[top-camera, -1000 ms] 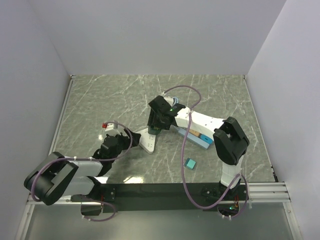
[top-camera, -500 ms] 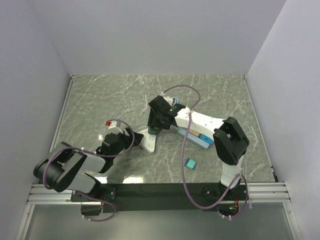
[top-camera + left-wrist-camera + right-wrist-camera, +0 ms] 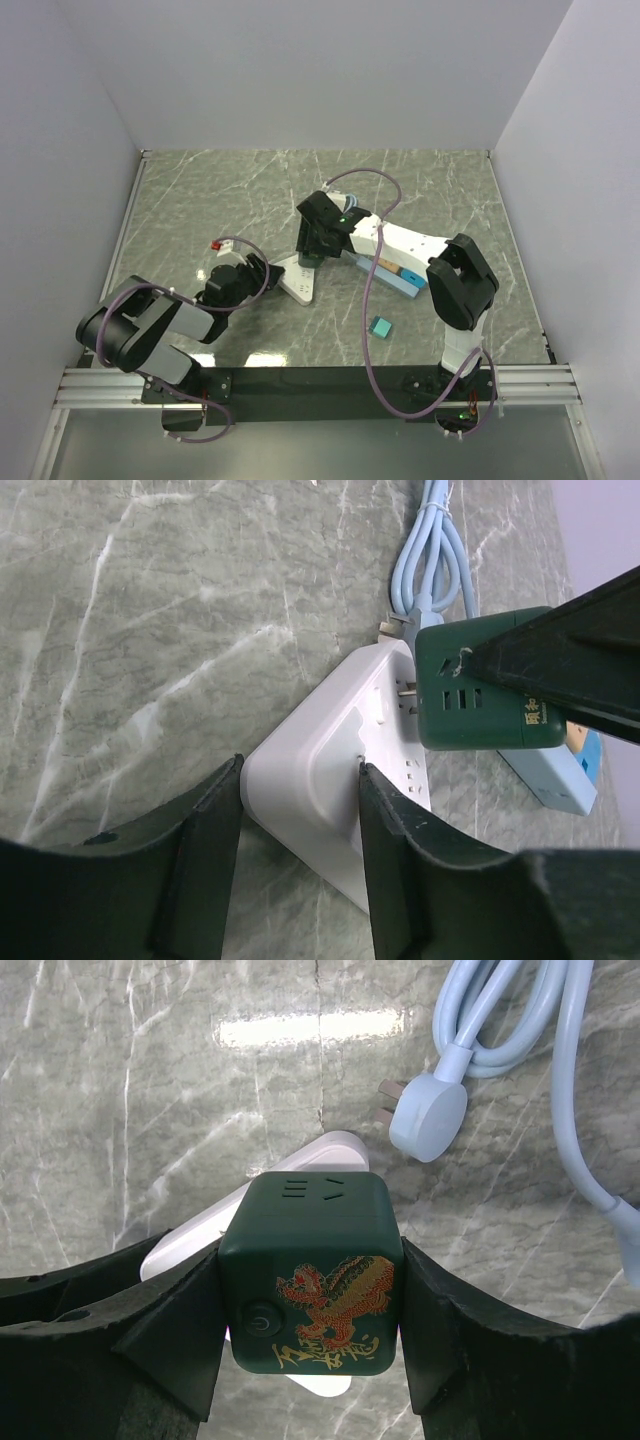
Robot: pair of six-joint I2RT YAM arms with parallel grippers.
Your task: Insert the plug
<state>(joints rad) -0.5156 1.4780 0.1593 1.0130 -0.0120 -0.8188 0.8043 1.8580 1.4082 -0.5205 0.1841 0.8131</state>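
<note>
A dark green cube plug [image 3: 312,1270] with a gold dragon print is pinched between the fingers of my right gripper [image 3: 312,1295]. It hangs just over the white power strip [image 3: 330,760], its metal prongs at the strip's socket face. In the left wrist view the green plug [image 3: 480,690] sits at the strip's far part. My left gripper [image 3: 300,810] is closed around the strip's near end, one finger on each side. From above, the strip [image 3: 298,283] lies mid-table between the left gripper [image 3: 262,276] and the right gripper [image 3: 312,252].
A light blue cable [image 3: 500,1010] with its own flat plug [image 3: 428,1115] lies coiled just beyond the strip. A blue box [image 3: 405,278] sits under the right arm, and a small teal block [image 3: 380,326] lies nearer the bases. Grey walls enclose the marble table [image 3: 200,200].
My left arm has reached right to the strip and its jaws have closed in on the strip's near end. The right arm and green plug have not moved.
</note>
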